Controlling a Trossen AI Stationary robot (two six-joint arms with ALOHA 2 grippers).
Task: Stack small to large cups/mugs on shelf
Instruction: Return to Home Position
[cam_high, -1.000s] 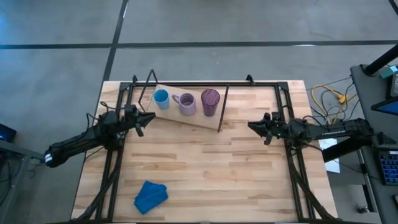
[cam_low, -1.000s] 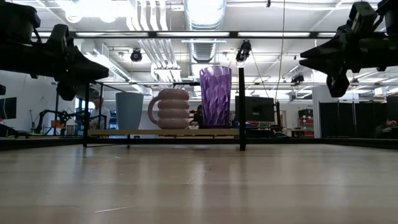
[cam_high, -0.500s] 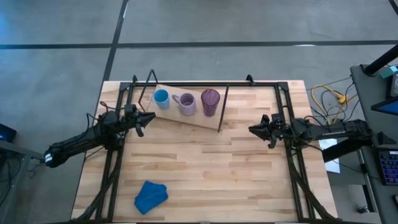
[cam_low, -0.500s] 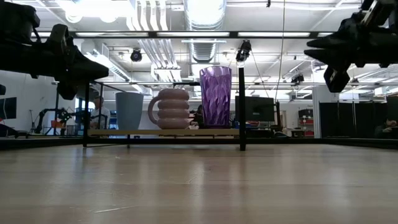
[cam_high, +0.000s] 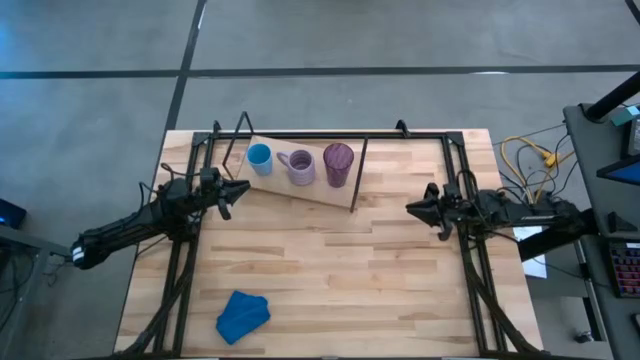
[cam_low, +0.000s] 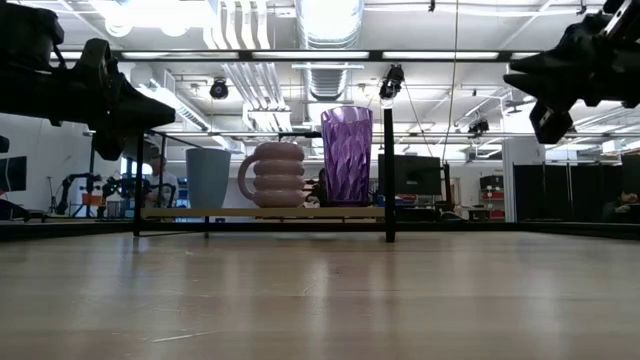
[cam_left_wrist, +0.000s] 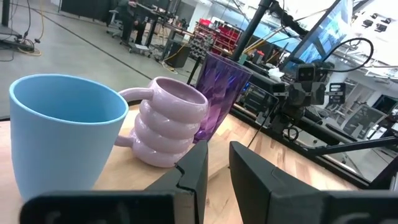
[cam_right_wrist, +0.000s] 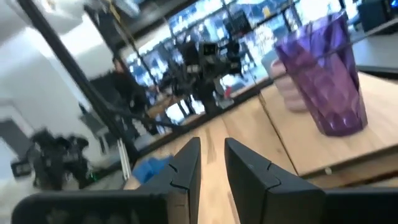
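On the light-wood shelf (cam_high: 322, 191) three vessels stand upright on their bases in a row. They are a small blue cup (cam_high: 259, 158), a lavender mug (cam_high: 300, 167) with its handle toward the blue cup, and a tall purple tumbler (cam_high: 338, 164). They also show in the low view: the cup (cam_low: 207, 177), the mug (cam_low: 275, 175) and the tumbler (cam_low: 346, 155). My left gripper (cam_high: 244, 187) hovers part open just left of and nearer than the shelf, touching nothing. My right gripper (cam_high: 409, 208) hovers open to the right of the shelf, apart from it.
A crumpled blue cloth (cam_high: 243, 315) lies near the table's front left. The shelf's black rod frame (cam_low: 389, 160) rises at its right end. Black rails run along both table sides. Bare tabletop (cam_high: 330, 270) lies between the arms.
My right gripper has drawn back toward the table's right edge, away from the shelf, and its fingers stay open. The cups and my left arm have kept still.
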